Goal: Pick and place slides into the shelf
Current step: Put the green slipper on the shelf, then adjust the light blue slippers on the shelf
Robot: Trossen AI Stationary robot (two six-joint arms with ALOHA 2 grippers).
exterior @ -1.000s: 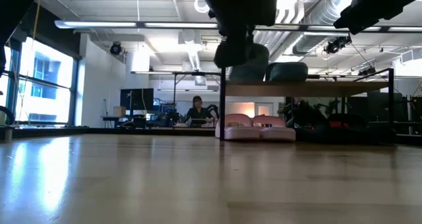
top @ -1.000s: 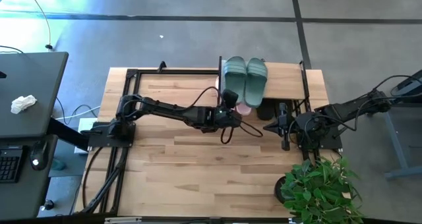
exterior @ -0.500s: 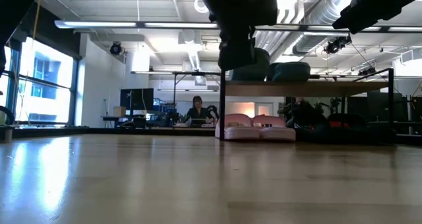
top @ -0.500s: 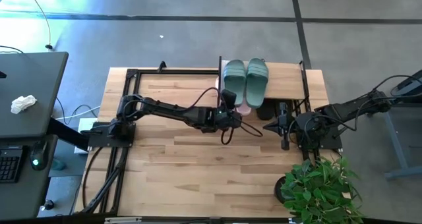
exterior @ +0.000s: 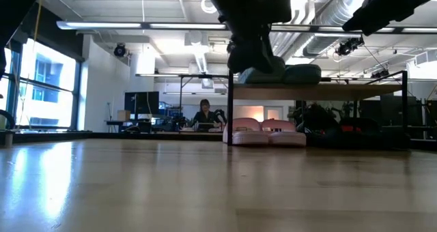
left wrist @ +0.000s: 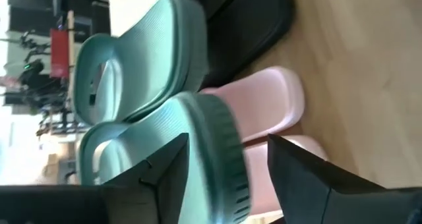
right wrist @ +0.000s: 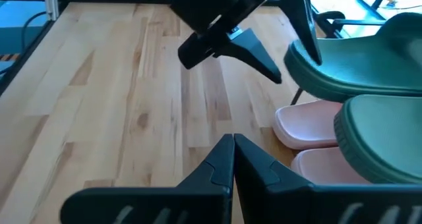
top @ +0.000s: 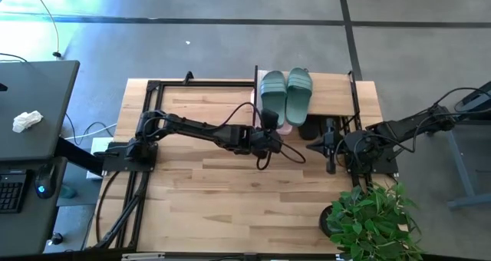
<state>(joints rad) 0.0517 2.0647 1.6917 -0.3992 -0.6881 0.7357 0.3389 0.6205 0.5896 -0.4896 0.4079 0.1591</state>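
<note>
Two teal-green slides [top: 272, 96] [top: 298, 92] lie side by side on the shelf's wooden top board [top: 331, 88], heels toward the table's near edge. My left gripper [left wrist: 227, 140] is open, one finger above and one below the heel of the left teal slide [left wrist: 217, 151], which rests on the board. Two pale pink slides [exterior: 268, 134] stand on the table under the shelf, with black slides [top: 311, 127] to their right. My right gripper [right wrist: 233, 145] waits shut over the table, in front of the shelf's near edge. My left gripper comes slanting down from the table's near side, its fingers open about the left teal slide's heel end [left wrist: 227, 184]. A gap shows between the sole and the lower finger [left wrist: 297, 178]. Whether the upper finger [left wrist: 165, 174] touches the footbed, I cannot tell.
A potted plant [top: 372, 215] stands at the table's near right corner. A bare black metal frame [top: 153, 88] sits at the table's far left. A dark side desk [top: 31, 115] stands left of the table. Open wood lies in the middle and near part.
My left gripper has carried the left teal slide a little way down, then opened and let go. The slide, held tilted above the board a second ago, now lies flat on the shelf top beside the other teal slide.
</note>
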